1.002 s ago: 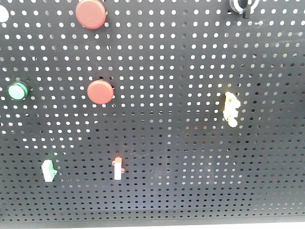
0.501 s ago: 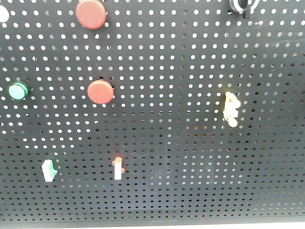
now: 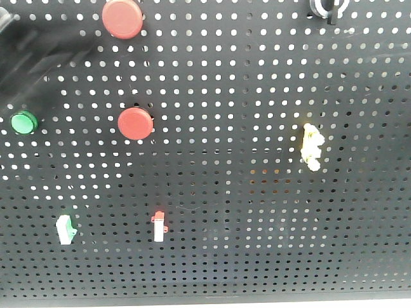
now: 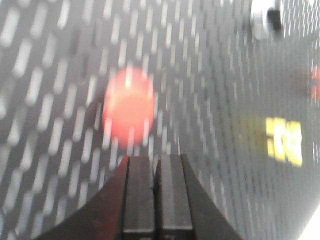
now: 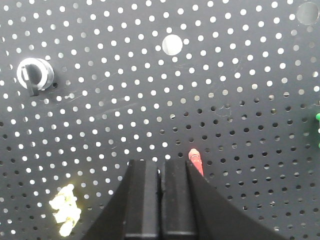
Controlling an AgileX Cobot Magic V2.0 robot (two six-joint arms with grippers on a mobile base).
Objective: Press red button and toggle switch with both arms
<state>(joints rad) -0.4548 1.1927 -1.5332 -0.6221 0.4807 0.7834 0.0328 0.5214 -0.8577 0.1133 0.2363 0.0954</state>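
Observation:
On the black pegboard (image 3: 257, 96), two red buttons (image 3: 123, 18) (image 3: 135, 123) sit at upper left. A small red-and-white toggle switch (image 3: 158, 225) sits low in the middle. A dark blurred arm (image 3: 29, 54) shows at the top left of the front view. In the left wrist view my left gripper (image 4: 155, 160) is shut and empty, just below a blurred red button (image 4: 129, 112). In the right wrist view my right gripper (image 5: 161, 164) is shut and empty, with the red toggle tip (image 5: 195, 161) right beside its right finger.
A green button (image 3: 24, 122), a green-and-white switch (image 3: 65, 230), a yellow switch (image 3: 311, 147) and a black knob (image 3: 327, 6) are also on the board. The knob (image 5: 34, 75) and yellow switch (image 5: 65, 210) show in the right wrist view.
A dark blurred arm has come into the front view at the top left. The buttons and switches have not changed.

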